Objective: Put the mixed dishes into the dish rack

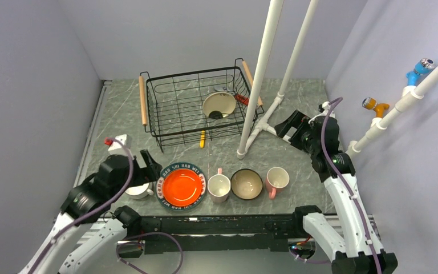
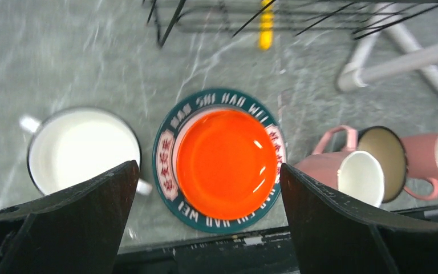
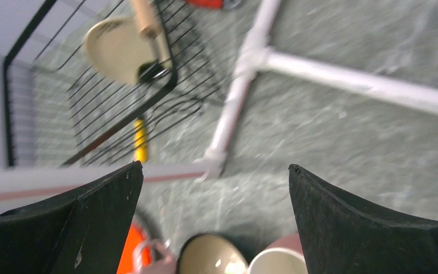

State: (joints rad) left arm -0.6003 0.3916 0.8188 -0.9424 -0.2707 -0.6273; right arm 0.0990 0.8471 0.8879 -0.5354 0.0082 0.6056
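The black wire dish rack (image 1: 197, 105) stands at the back with a cream dish (image 1: 219, 104) leaning inside it. Along the near edge, left to right, are a white handled cup (image 1: 138, 189), a big plate with a dark patterned rim (image 1: 162, 188) and orange-red centre, a pink mug (image 1: 219, 187), a tan-inside dark-blue bowl (image 1: 246, 184) and a second pink mug (image 1: 276, 180). My left gripper (image 1: 150, 164) is open and empty above the cup (image 2: 82, 148) and plate (image 2: 171, 131). My right gripper (image 1: 288, 127) is open and empty, right of the rack (image 3: 91, 131), well behind the bowl (image 3: 211, 257).
A white pipe frame (image 1: 259, 74) rises just right of the rack, its foot (image 3: 348, 80) on the table. A yellow tool (image 1: 202, 138) lies at the rack's front edge. A red-handled tool (image 1: 241, 99) is in the rack. Grey walls close both sides.
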